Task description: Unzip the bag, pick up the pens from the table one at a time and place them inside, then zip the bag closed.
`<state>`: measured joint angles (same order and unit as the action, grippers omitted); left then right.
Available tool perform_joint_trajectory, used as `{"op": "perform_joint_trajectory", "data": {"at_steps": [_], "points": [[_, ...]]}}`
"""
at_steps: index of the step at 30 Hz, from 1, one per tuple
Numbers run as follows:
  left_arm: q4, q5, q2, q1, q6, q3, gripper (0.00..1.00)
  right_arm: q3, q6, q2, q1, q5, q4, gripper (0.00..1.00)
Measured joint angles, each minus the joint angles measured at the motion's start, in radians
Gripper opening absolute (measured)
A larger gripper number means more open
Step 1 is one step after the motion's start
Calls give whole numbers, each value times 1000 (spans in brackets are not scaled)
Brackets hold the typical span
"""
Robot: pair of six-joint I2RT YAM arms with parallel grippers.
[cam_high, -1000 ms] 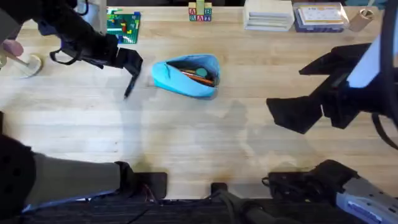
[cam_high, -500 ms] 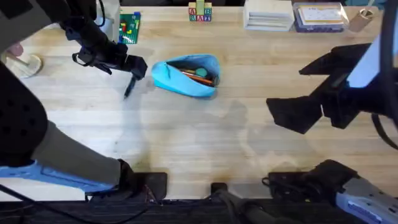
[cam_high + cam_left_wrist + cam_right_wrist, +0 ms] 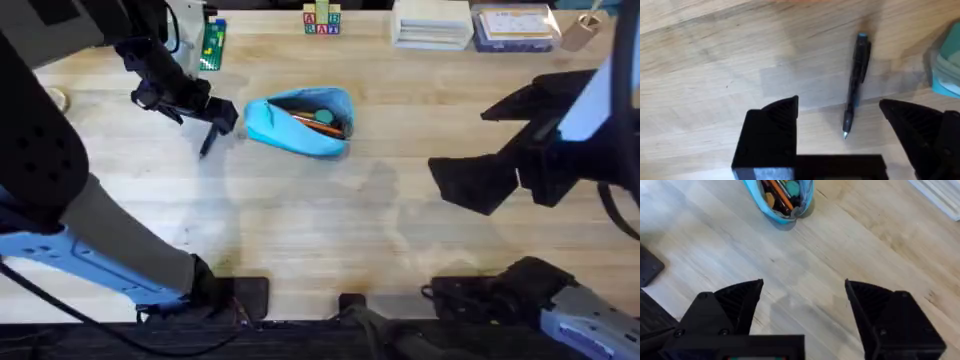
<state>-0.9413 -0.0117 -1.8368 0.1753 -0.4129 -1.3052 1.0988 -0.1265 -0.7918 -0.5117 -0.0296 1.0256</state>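
Pouch [image 3: 300, 122] unzipped, contents visible. One pen [image 3: 855, 85] lies on the table [image 3: 330, 230] at its 9 o'clock, between the spread left gripper [image 3: 840, 135] fingers; right gripper [image 3: 805, 310] released. Zipping remains.

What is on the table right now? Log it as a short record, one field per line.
bag: light blue pouch, unzipped, lying on the table
bag contents: orange and teal items visible inside
pen: one dark pen lying flat on the table beside the bag, not gripped
left gripper: open, hovering over the pen, one finger on each side of its tip end
right gripper: open, empty, above bare wood away from the bag
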Motion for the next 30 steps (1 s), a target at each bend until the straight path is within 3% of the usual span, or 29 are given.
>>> {"op": "perform_joint_trajectory", "data": {"at_steps": [25, 30], "points": [[11, 36, -46, -20, 4, 2, 998, 0, 0, 0, 0, 0, 0, 998], [4, 28, -46, -28, 5, 2, 838, 0, 0, 0, 0, 0, 0, 998]]}}
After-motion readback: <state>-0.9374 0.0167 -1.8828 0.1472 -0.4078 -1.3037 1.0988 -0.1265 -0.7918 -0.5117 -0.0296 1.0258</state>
